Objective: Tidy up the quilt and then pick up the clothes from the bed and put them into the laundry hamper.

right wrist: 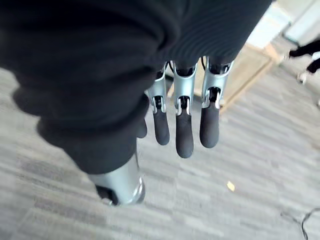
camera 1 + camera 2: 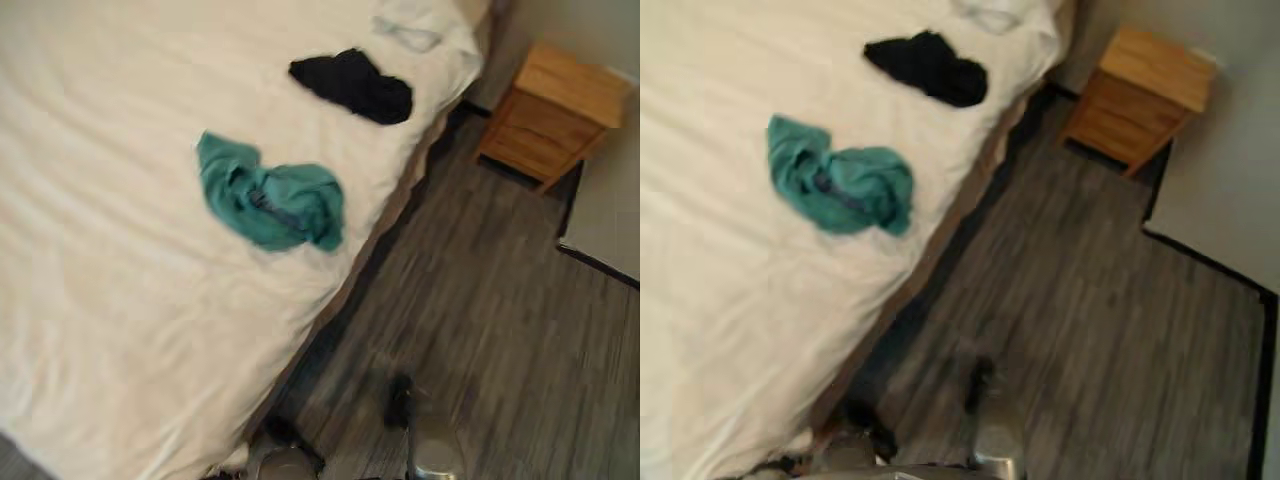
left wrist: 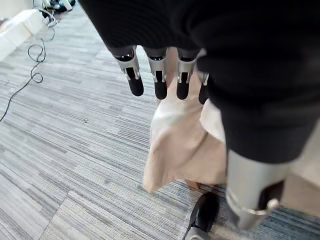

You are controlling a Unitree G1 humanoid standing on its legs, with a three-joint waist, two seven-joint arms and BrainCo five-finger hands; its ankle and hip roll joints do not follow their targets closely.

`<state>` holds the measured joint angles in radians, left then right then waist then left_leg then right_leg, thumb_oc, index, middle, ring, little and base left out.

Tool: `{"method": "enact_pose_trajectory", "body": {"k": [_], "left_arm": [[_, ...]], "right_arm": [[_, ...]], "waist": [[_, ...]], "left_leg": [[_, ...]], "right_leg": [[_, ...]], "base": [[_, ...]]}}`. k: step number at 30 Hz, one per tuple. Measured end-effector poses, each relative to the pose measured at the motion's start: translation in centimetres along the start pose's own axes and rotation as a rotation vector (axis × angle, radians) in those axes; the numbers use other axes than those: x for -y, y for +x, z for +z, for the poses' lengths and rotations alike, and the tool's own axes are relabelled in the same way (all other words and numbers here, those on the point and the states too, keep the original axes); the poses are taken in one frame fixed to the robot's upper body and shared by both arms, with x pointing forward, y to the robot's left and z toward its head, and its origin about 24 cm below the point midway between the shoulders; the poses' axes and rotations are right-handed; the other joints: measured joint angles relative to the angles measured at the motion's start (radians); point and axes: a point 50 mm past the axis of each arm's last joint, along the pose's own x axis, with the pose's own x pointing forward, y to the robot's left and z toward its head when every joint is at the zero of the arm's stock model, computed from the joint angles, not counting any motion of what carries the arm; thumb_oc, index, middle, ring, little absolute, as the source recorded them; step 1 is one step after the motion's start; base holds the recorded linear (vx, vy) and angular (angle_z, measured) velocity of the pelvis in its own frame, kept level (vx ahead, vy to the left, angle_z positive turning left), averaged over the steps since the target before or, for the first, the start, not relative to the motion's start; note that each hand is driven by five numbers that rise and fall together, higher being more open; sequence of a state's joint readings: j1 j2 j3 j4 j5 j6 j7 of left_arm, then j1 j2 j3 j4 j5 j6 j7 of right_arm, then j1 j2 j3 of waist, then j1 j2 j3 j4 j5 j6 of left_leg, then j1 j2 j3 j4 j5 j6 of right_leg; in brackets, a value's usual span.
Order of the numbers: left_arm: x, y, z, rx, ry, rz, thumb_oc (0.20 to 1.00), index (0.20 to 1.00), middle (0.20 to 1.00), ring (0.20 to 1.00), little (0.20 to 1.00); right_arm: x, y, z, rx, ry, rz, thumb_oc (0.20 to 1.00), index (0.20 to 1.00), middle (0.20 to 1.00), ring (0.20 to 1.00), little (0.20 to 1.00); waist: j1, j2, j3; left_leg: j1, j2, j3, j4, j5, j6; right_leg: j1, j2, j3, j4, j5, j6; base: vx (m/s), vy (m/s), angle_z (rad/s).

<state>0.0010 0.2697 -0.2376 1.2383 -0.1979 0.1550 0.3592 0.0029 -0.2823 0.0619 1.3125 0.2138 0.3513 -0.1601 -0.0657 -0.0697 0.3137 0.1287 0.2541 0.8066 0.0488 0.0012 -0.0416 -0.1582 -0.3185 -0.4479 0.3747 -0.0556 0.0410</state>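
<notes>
A crumpled teal garment lies on the cream quilt near the bed's right edge. Further up the bed lies a black garment. A small pale cloth rests near the head of the bed. My left hand hangs over the floor with its fingers straight, holding nothing; the quilt's hanging corner shows past them. My right hand also hangs over the floor, fingers straight and empty.
A wooden nightstand stands by the wall beside the head of the bed. Grey striped flooring runs along the bed's right side. A wooden piece shows past my right hand. A cable lies on the floor.
</notes>
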Motion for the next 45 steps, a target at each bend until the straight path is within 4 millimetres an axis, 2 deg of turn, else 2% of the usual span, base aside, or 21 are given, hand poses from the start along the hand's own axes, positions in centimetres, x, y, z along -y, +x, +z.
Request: {"method": "enact_pose_trajectory", "body": {"k": [1,2,3,4,7,10,12,14,15,17,18,23,27,33,35,36,37,38,41,42,45], "left_arm": [[1.6,-0.5,0.7,0.011,-0.003,-0.036,1.0,1.0,1.0,1.0,1.0],[2.0,-0.6,1.0,0.014,-0.013,-0.039,1.0,1.0,1.0,1.0,1.0],[2.3,-0.7,1.3,0.015,-0.016,-0.041,1.0,1.0,1.0,1.0,1.0],[3.3,-1.1,2.3,0.028,-0.016,-0.07,1.0,1.0,1.0,1.0,1.0],[4.4,-1.6,2.6,0.022,-0.008,-0.104,1.0,1.0,1.0,1.0,1.0],[4.7,-1.6,2.0,0.0,0.004,-0.107,1.0,1.0,1.0,1.0,1.0],[4.4,-1.5,2.1,-0.002,-0.022,-0.101,1.0,1.0,1.0,1.0,1.0],[4.2,-1.4,1.0,-0.025,-0.023,-0.099,1.0,1.0,1.0,1.0,1.0],[4.4,-1.4,0.3,-0.038,-0.026,-0.106,1.0,1.0,1.0,1.0,1.0],[5.0,-1.7,-0.7,-0.063,-0.04,-0.138,1.0,1.0,1.0,1.0,1.0],[5.8,-2.1,-1.1,-0.086,-0.066,-0.168,1.0,1.0,1.0,1.0,1.0],[4.7,-1.6,-1.7,-0.111,-0.089,-0.159,1.0,1.0,1.0,1.0,1.0],[4.8,-1.6,-0.7,-0.053,-0.073,-0.164,1.0,1.0,1.0,1.0,1.0],[4.8,-1.6,2.0,0.022,-0.092,-0.172,1.0,1.0,1.0,1.0,1.0],[4.5,-1.5,2.9,0.036,-0.101,-0.159,1.0,1.0,1.0,1.0,1.0],[4.5,-1.6,4.2,0.052,-0.117,-0.158,1.0,1.0,1.0,1.0,1.0],[4.6,-1.7,5.2,0.065,-0.131,-0.164,1.0,1.0,1.0,1.0,1.0],[4.3,-1.6,5.4,0.072,-0.129,-0.16,1.0,1.0,1.0,1.0,1.0],[3.7,-1.5,6.3,0.107,-0.118,-0.145,1.0,1.0,1.0,1.0,1.0],[3.1,-1.3,6.9,0.125,-0.108,-0.127,1.0,1.0,1.0,1.0,1.0],[2.9,-1.2,6.2,0.089,-0.11,-0.119,1.0,1.0,1.0,1.0,1.0]], "right_arm": [[-0.9,-0.3,1.1,0.052,-0.023,0.022,1.0,1.0,1.0,1.0,1.0],[-1.0,-0.5,2.1,0.099,-0.02,0.023,1.0,1.0,1.0,1.0,1.0],[-0.9,-0.6,2.9,0.133,-0.016,0.019,1.0,1.0,1.0,1.0,1.0],[-0.1,-1.1,4.9,0.214,-0.008,-0.008,1.0,1.0,1.0,1.0,1.0],[1.4,-1.3,5.9,0.258,-0.032,-0.058,1.0,1.0,1.0,1.0,1.0],[1.4,-0.9,4.7,0.24,-0.126,-0.081,1.0,1.0,1.0,1.0,1.0],[1.3,-0.7,4.0,0.21,-0.156,-0.098,1.0,1.0,1.0,1.0,1.0],[1.7,-0.6,3.8,0.191,-0.161,-0.113,1.0,1.0,1.0,1.0,1.0],[1.9,-0.6,3.7,0.182,-0.165,-0.121,1.0,1.0,1.0,1.0,1.0],[2.4,-0.9,4.7,0.194,-0.163,-0.136,1.0,1.0,1.0,1.0,1.0],[2.4,-1.2,5.8,0.221,-0.16,-0.137,1.0,1.0,1.0,1.0,1.0],[-1.9,-1.1,4.3,0.191,-0.215,-0.043,1.0,1.0,1.0,1.0,1.0],[-1.2,-0.8,3.5,0.181,-0.211,-0.066,1.0,1.0,1.0,1.0,1.0],[-1.8,-1.3,5.0,0.235,-0.197,-0.069,1.0,1.0,1.0,1.0,1.0],[-3.0,-2.3,7.3,0.312,-0.192,-0.038,1.0,1.0,1.0,1.0,1.0],[-2.6,-2.5,8.1,0.341,-0.225,-0.047,1.0,1.0,1.0,1.0,1.0],[-2.1,-2.4,8.0,0.345,-0.25,-0.057,1.0,1.0,1.0,1.0,1.0],[-2.3,-2.0,7.0,0.314,-0.256,-0.047,1.0,1.0,1.0,1.0,1.0],[-1.7,-1.5,5.5,0.222,-0.213,-0.057,1.0,1.0,1.0,1.0,1.0],[-1.8,-1.4,5.1,0.201,-0.192,-0.05,1.0,1.0,1.0,1.0,1.0],[-1.7,-0.9,3.2,0.135,-0.172,-0.045,1.0,1.0,1.0,1.0,1.0]], "waist": [[0.026,0.051,-0.038],[0.027,0.058,-0.051],[0.027,0.063,-0.061],[0.021,0.081,-0.084],[-0.005,0.146,-0.12],[-0.032,0.145,-0.168],[-0.009,0.123,-0.169],[0.013,0.102,-0.169],[-0.002,0.098,-0.168],[0.017,0.117,-0.171],[0.025,0.169,-0.168],[0.044,0.108,-0.178],[0.042,0.111,-0.17],[0.046,0.104,-0.154],[0.043,0.094,-0.117],[0.035,0.1,-0.082],[0.042,0.12,-0.028],[0.03,0.117,-0.008],[-0.009,0.097,0.027],[-0.02,0.067,0.046],[-0.048,0.059,0.061]], "left_leg": [[-0.016,0.058,-0.152,0.115,-0.011,0.04],[-0.046,0.074,-0.212,0.181,-0.017,0.026],[-0.06,0.071,-0.261,0.201,-0.047,-0.003],[-0.072,0.011,-0.308,0.151,-0.064,-0.028],[-0.078,-0.032,-0.314,0.036,0.019,-0.019],[-0.058,-0.032,-0.324,0.022,0.021,-0.03],[-0.057,-0.056,-0.469,0.058,0.033,-0.012],[-0.077,-0.075,-0.55,0.131,0.031,-0.021],[-0.08,-0.125,-0.65,0.123,-0.037,-0.035],[-0.022,-0.232,-0.808,-0.087,-0.058,-0.002],[-0.019,-0.233,-0.834,-0.131,-0.011,0.042],[0.007,-0.251,-0.752,-0.108,-0.049,0.04],[0.011,-0.252,-0.74,-0.087,-0.05,0.041],[-0.025,-0.284,-0.799,-0.062,-0.095,0.075],[-0.053,-0.307,-0.76,0.032,-0.133,0.097],[-0.153,-0.341,-0.713,0.261,-0.201,0.164],[-0.183,-0.318,-0.682,0.344,-0.288,0.197],[-0.187,-0.32,-0.681,0.366,-0.301,0.202],[-0.214,-0.318,-0.68,0.342,-0.291,0.221],[-0.19,-0.34,-0.695,0.277,-0.287,0.205],[-0.155,-0.357,-0.755,0.241,-0.273,0.193]], "right_leg": [[0.071,0.078,0.025,-0.111,0.01,0.014],[0.081,0.095,0.053,-0.138,0.008,0.01],[0.096,0.101,0.072,-0.163,0.013,0.002],[0.147,0.117,0.096,-0.246,0.046,0.0],[0.189,0.173,0.118,-0.294,0.04,0.01],[0.174,0.185,0.151,-0.273,0.001,0.015],[0.157,0.189,0.227,-0.269,0.005,0.014],[0.166,0.172,0.293,-0.289,0.026,0.001],[0.188,0.157,0.327,-0.329,0.052,0.004],[0.142,0.163,0.416,-0.345,0.077,0.027],[0.124,0.209,0.444,-0.347,0.101,0.043],[0.095,0.208,0.454,-0.362,0.122,0.061],[0.096,0.211,0.476,-0.377,0.153,0.049],[0.056,0.209,0.494,-0.325,0.18,0.057],[-0.023,0.214,0.46,-0.216,0.225,0.1],[-0.13,0.21,0.448,-0.052,0.225,0.105],[-0.27,0.22,0.422,0.197,0.233,0.121],[-0.313,0.208,0.407,0.244,0.21,0.104],[-0.372,0.192,0.357,0.147,0.184,0.11],[-0.346,0.191,0.374,-0.012,0.177,0.12],[-0.178,0.183,0.4,-0.332,0.177,0.119]], "base": [[0.14,-0.374,-1.12],[0.16,-0.333,-0.97],[0.12,-0.166,-0.76],[0.13,-0.173,-0.69],[0.09,-0.1,-0.57],[0.09,-0.095,-0.37],[0.01,-0.071,-0.79],[0.1,-0.023,-0.96],[0.13,0.004,-0.78],[0.12,0.019,-1.31],[0.12,0.031,-1.52],[0.09,0.093,-0.82],[0.05,0.181,-0.27],[0.08,0.118,-0.18],[0.09,0.029,-0.92],[0.21,-0.013,-0.96],[0.25,-0.032,-0.66],[0.36,-0.065,-0.39],[0.46,-0.124,-0.03],[0.66,-0.176,-0.1],[0.63,-0.201,0.25]]}}
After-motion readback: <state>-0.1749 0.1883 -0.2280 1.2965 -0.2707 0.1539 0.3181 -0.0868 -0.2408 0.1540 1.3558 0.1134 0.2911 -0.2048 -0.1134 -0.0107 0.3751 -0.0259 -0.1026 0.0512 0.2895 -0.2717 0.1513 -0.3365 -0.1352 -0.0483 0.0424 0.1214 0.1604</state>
